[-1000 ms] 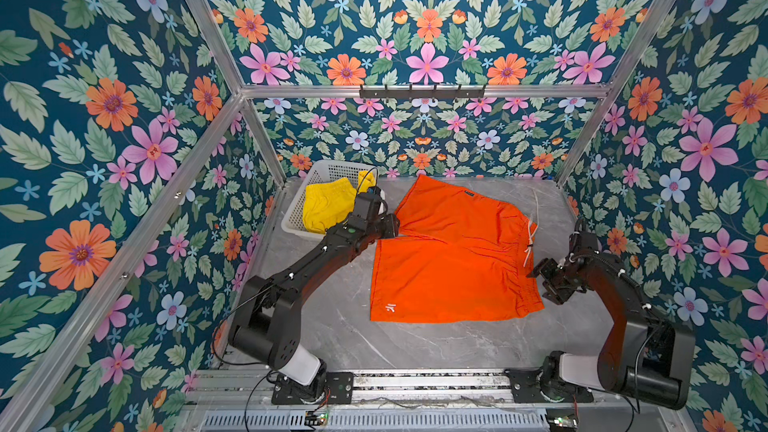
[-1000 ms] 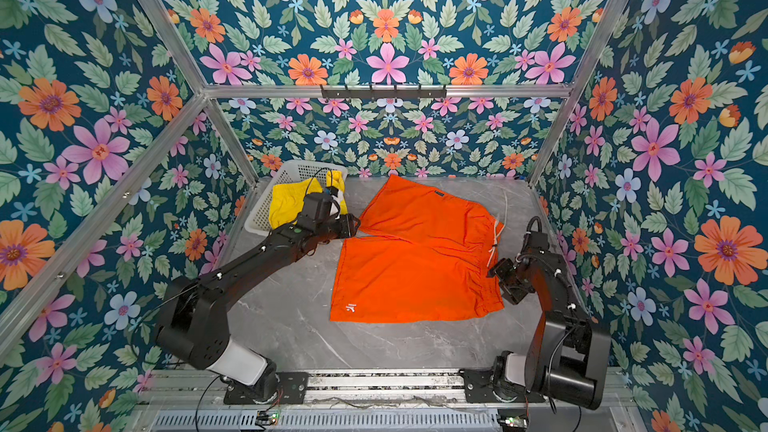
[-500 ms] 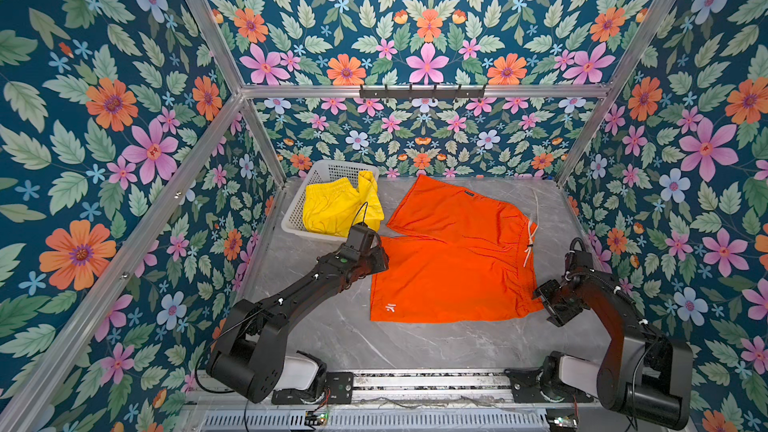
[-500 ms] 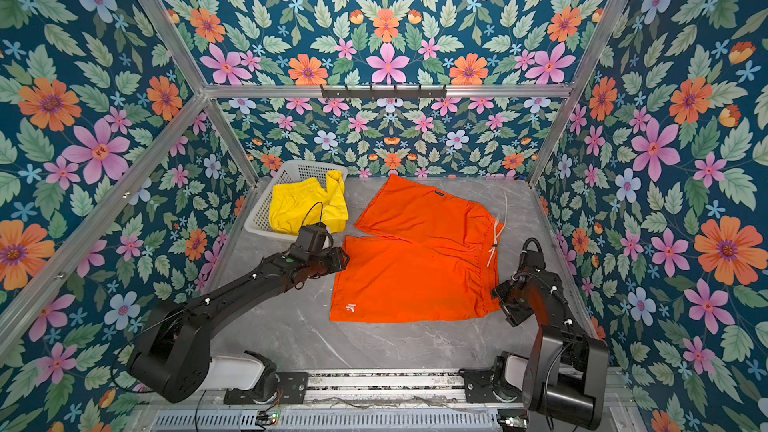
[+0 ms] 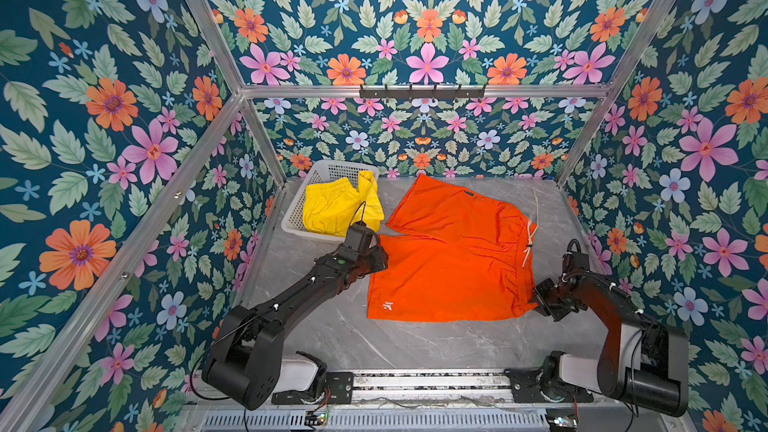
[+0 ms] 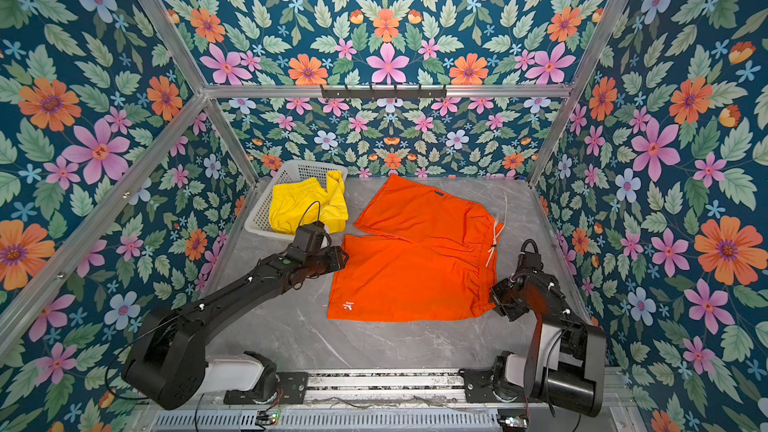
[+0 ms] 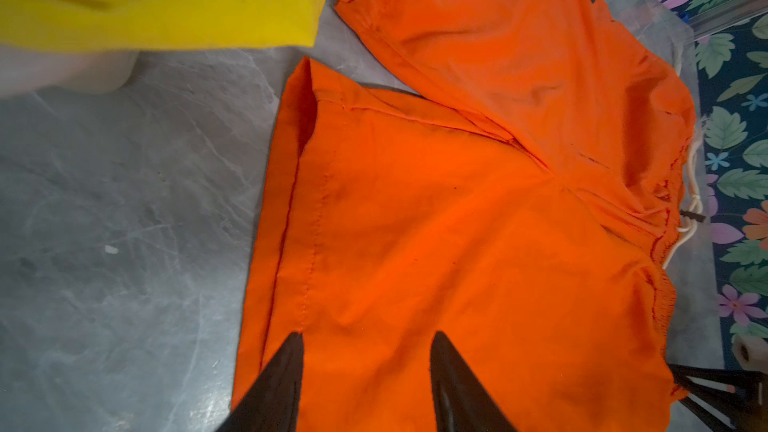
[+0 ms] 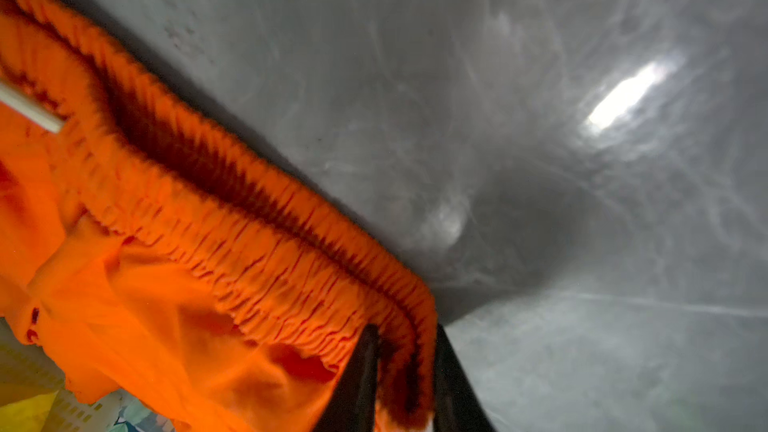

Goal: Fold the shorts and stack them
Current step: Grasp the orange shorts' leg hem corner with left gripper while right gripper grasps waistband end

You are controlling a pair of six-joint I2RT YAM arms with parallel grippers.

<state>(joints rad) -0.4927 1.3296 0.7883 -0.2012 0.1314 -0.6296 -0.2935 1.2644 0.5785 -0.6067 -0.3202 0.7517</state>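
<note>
The orange shorts (image 5: 449,259) lie spread flat on the grey marbled tabletop (image 5: 395,347), from its middle out towards the right edge. Their gathered waistband faces the right edge and both legs point left. A small white logo (image 5: 387,306) sits at their near left corner, and a white drawstring (image 5: 530,238) trails from the waistband. The right hand (image 8: 405,330) is closed on the near end of that waistband; the wrist view shows the ruched elastic pinched between its two dark fingers, just above the tabletop. The left hand (image 7: 365,336) hovers over the hem of the nearer leg with its fingers about halfway apart, gripping nothing, the fabric lying smooth beneath them. The yellow shorts (image 5: 336,209) sit in a white perforated basket (image 5: 297,205) at the far left corner of the tabletop, one part draped over its rim.
</note>
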